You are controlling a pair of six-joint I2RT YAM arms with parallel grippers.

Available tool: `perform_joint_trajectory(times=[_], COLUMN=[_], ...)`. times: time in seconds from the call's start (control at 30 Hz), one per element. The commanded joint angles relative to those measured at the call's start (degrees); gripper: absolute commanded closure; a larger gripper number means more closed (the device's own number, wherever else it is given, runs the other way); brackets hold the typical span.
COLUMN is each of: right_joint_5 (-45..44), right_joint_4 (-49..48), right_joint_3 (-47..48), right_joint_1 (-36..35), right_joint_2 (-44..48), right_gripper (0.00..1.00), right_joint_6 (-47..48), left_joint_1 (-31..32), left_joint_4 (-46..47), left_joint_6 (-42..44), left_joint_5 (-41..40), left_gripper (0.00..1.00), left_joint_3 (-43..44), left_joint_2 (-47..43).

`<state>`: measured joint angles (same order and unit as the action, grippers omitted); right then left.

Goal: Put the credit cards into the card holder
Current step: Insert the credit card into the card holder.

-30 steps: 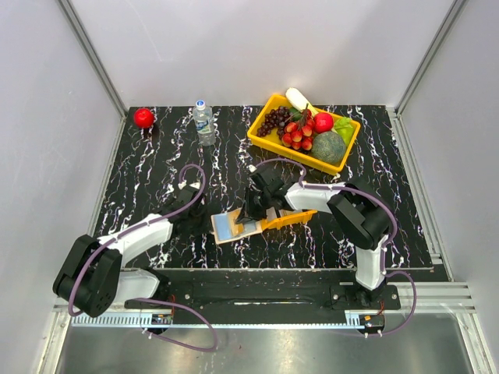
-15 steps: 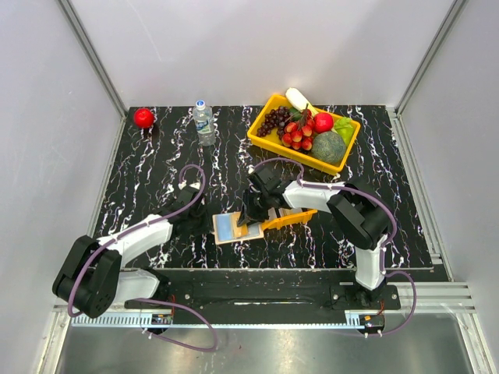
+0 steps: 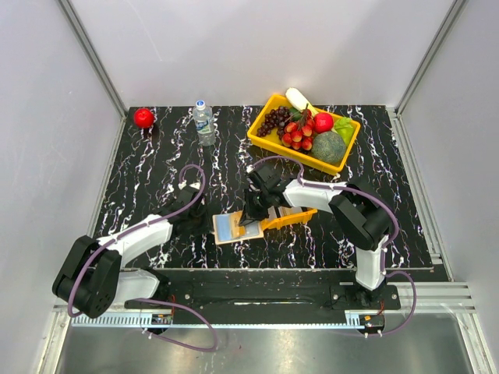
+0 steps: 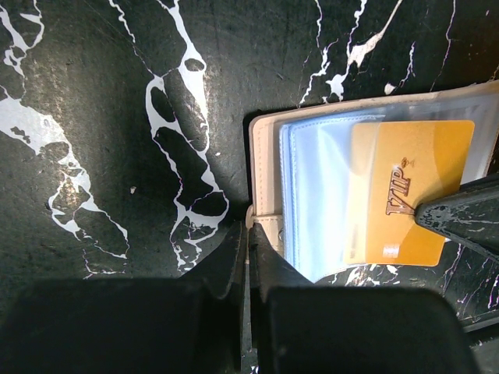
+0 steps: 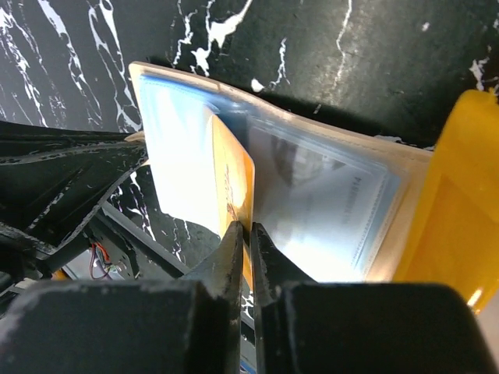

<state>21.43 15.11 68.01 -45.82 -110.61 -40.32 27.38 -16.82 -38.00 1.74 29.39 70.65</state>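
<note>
Card holder lies open on marble table, lower centre of top view. Its right end touches orange tray. Left gripper sits bottom centre of left wrist view, jaws fully closed, pinching holder's beige edge tab. Right gripper narrow; I see it nipping gold VIP card by its edge. Card sits among clear sleeves, right part of holder. Can't tell if it is inside a pocket.

Only "VIP" is legible, on the gold card.
</note>
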Motion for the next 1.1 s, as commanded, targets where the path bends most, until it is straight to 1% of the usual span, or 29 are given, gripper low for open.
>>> perform_joint_trajectory(times=[0.0,0.2,0.3,0.37,0.4,0.53,0.63,0.83,1.07], right_joint_5=[1.2,4.9,6.5,4.7,2.8,-1.9,-3.6,0.4,2.9], right_joint_4=[0.6,0.9,2.8,4.5,5.4,6.8,6.8,5.9,4.8], right_joint_3=[2.3,3.9,4.9,5.0,5.0,4.7,4.6,5.9,8.1], right_joint_1=[-1.1,-1.6,-1.7,-1.8,-1.8,-1.7,-1.7,-1.9,-3.9], right_joint_2=[0.2,-3.3,-5.4,-5.7,-5.4,-2.2,-0.5,-0.9,-3.1], right_gripper=[0.92,0.92,0.91,0.87,0.84,0.77,0.75,0.71,0.71], right_joint_6=[1.6,1.3,1.6,2.3,2.7,3.7,4.3,5.1,4.9], left_joint_1=[0.0,0.0,0.0,0.0,0.0,0.0,0.0,0.0,0.0], left_joint_4=[1.5,1.5,1.6,1.4,1.4,1.3,1.3,1.3,1.7], left_joint_6=[-0.3,-0.1,-0.2,-0.1,-0.1,-0.1,-0.2,-0.1,-0.1], left_joint_5=[0.3,0.5,0.4,0.5,0.5,0.4,0.3,0.4,0.7], left_gripper=[1.0,1.0,1.0,1.0,1.0,1.0,1.0,1.0,1.0], left_joint_3=[-0.2,-0.3,-0.1,0.0,0.0,-0.1,-0.1,0.1,0.1], left_joint_2=[-1.0,-1.0,-0.9,-0.7,-0.7,-0.8,-0.8,-0.8,-0.7])
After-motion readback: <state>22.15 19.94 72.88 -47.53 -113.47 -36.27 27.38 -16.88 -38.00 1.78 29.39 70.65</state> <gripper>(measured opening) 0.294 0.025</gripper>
